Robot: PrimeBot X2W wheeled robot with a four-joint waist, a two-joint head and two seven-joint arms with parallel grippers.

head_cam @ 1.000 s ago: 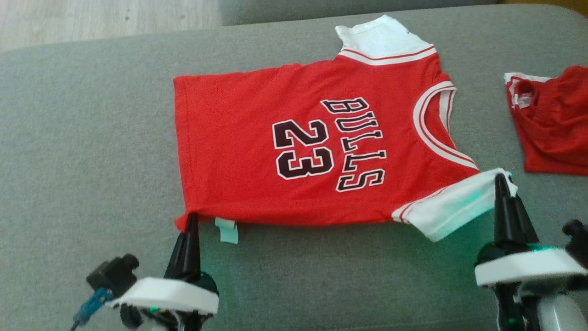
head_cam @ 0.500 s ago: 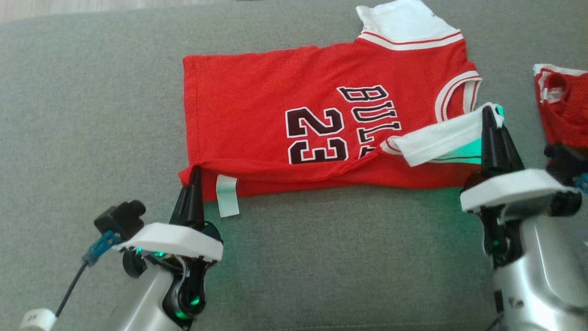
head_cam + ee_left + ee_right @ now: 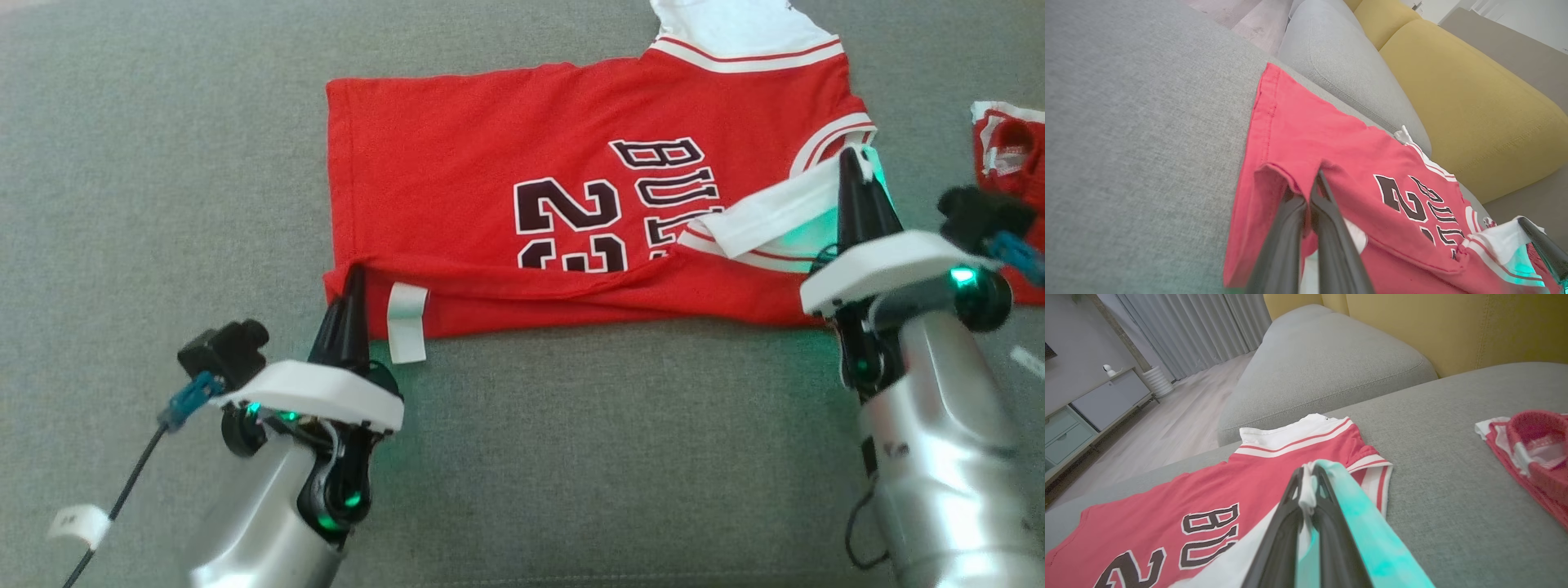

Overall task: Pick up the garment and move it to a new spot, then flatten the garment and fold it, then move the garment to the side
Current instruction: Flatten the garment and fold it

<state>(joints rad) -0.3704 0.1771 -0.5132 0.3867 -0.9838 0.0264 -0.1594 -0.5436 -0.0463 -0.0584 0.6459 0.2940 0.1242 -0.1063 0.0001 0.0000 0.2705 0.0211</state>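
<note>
**Both grippers pinch the near edge of the red Bulls jersey [image 3: 490, 163], partway through a fold.**

The jersey lies on the grey seat cushion [image 3: 163, 163], its long axis running across the head view, hem to the robot's left and collar to its right. The left gripper [image 3: 355, 273] is clamped tight on the near hem corner, beside the white care label [image 3: 406, 322]. The right gripper [image 3: 849, 159] is clamped tight on the near white sleeve [image 3: 759, 220], close to the neckline. The far edge lies straight ahead of both, so the fold likely needs both arms to carry the near edge forward evenly.
</note>
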